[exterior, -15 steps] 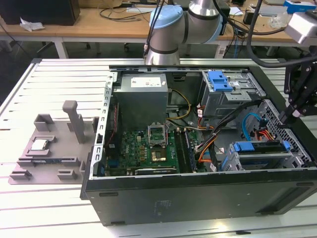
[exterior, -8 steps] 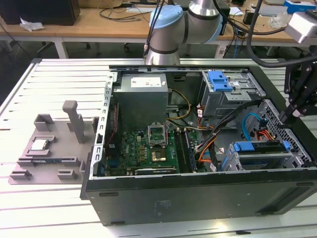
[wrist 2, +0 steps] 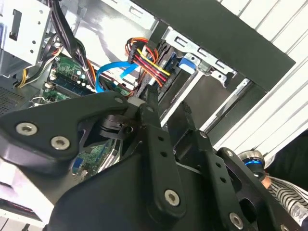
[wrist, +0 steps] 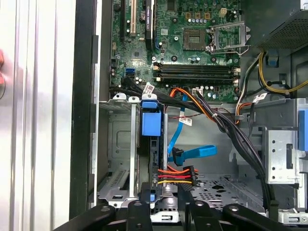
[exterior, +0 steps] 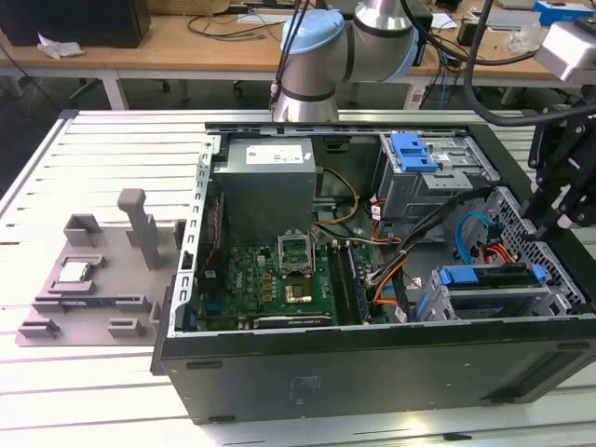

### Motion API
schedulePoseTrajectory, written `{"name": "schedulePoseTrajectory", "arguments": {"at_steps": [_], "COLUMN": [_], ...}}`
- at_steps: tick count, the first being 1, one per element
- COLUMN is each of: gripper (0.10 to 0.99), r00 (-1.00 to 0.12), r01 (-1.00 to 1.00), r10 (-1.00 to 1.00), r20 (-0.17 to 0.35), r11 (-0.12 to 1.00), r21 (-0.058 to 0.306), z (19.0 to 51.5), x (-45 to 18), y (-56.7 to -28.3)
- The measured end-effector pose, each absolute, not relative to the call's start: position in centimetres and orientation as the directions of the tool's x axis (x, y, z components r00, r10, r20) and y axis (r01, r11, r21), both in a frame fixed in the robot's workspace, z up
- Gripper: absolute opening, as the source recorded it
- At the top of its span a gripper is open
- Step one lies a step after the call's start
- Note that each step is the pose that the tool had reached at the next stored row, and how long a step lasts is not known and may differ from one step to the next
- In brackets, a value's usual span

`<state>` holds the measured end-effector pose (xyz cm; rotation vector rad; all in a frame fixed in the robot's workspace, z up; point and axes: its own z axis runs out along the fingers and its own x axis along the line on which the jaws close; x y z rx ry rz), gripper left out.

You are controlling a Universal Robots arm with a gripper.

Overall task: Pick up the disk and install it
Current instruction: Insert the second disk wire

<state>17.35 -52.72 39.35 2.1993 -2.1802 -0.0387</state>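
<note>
The disk (exterior: 494,279) stands on edge in the lower drive cage at the exterior view's right, inside the open computer case (exterior: 372,372). Its blue rail frame (exterior: 466,276) runs along its top edge. In the first wrist view the disk (wrist: 155,159) shows as a narrow dark slab with a blue tab at its far end. My gripper (exterior: 556,219) hangs just above the disk's end by the case's side wall. In both wrist views the gripper (wrist: 163,204) (wrist 2: 168,100) is open, with its fingers apart on either side of the disk's line. I cannot tell whether they touch it.
A bare blue bracket (exterior: 414,149) lies on the upper metal cage. Red, orange and blue cables (wrist: 185,156) cross close beside the disk. The motherboard (exterior: 279,279) fills the case's middle. A grey fixture (exterior: 93,270) with a small silver chip lies outside the case at the exterior view's left.
</note>
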Motion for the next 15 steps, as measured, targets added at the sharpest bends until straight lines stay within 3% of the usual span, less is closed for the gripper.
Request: {"name": "schedulePoseTrajectory", "arguments": {"at_steps": [15], "gripper": [0.361], "r00": [0.037], "r01": [-0.998], "r10": [-0.999], "r20": [0.016], "r11": [-0.036], "r21": [0.049], "z": [37.8], "x": [14.2], "y": [-52.0]}}
